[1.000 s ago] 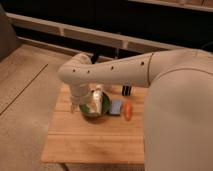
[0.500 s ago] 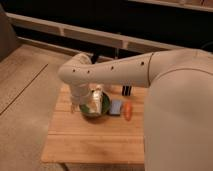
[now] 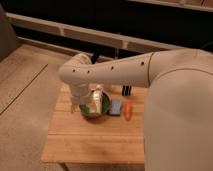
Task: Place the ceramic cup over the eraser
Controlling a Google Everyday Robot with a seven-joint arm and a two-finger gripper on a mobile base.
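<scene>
My arm reaches from the right across the wooden table (image 3: 90, 145). Its gripper (image 3: 93, 102) hangs over the dark green bowl (image 3: 96, 110) at the table's back left, jaws open. A cream-white shape (image 3: 98, 95) shows at the bowl's rim just under the wrist. I cannot tell whether it is the ceramic cup or part of the gripper. The eraser (image 3: 126, 90), a small dark upright block, stands at the back edge to the right of the bowl, apart from the gripper.
A flat light-blue pad (image 3: 116, 106) lies right of the bowl, and an orange carrot-shaped thing (image 3: 128, 111) lies beside it. My arm's bulk covers the table's right side. Tan floor lies to the left, and a dark wall with a pale rail runs behind.
</scene>
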